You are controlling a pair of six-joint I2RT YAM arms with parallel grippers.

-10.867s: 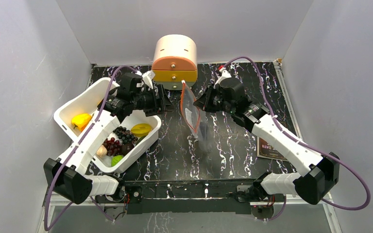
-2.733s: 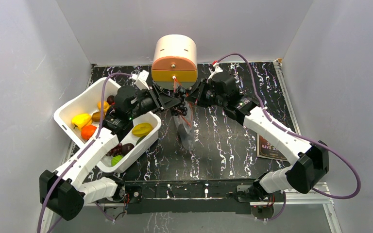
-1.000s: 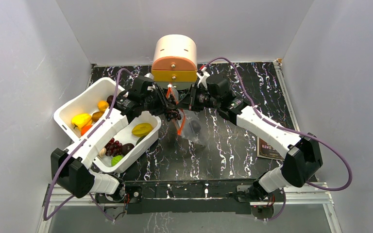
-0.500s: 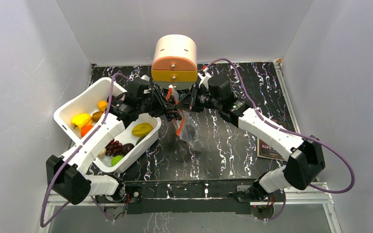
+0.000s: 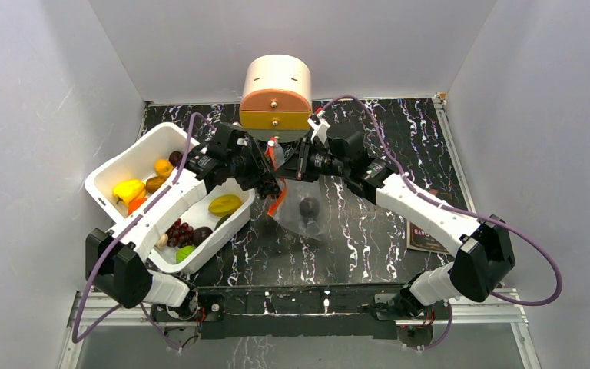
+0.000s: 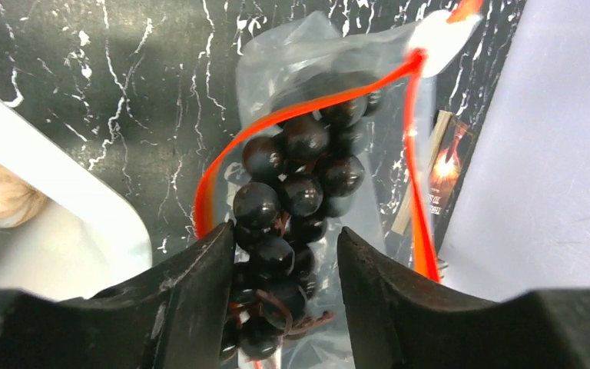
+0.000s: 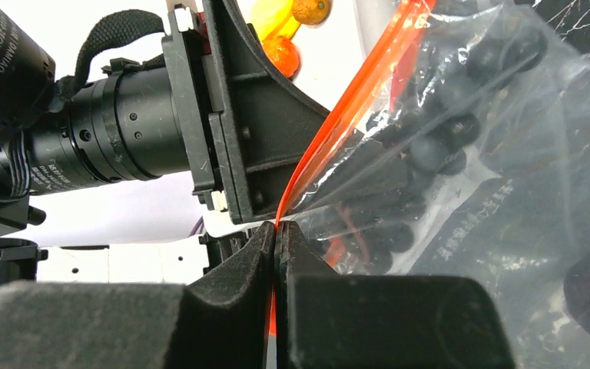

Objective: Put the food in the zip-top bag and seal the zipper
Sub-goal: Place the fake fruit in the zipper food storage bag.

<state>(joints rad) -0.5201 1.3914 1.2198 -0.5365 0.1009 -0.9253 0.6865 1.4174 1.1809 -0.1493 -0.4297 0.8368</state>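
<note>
— What can go wrong here?
— The right gripper point(image 7: 276, 231) has its fingers pressed together on the zipper point(image 7: 338, 115) only, and the zip-top bag point(image 5: 296, 219) hangs from it. If the strip slips, the mouth folds and the grape bunch point(image 6: 292, 200) spills.
— And the left gripper point(image 6: 284, 229)?
— Its fingers are spread. The bunch sits between them, partly inside the mouth, its long axis running down the bag and its stem toward the fingers.

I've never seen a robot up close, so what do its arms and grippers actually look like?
Both the left arm and right arm have white shells, chunky black joints and a loose purple cable. The left gripper and right gripper have two black, wedge-shaped fingers.
</note>
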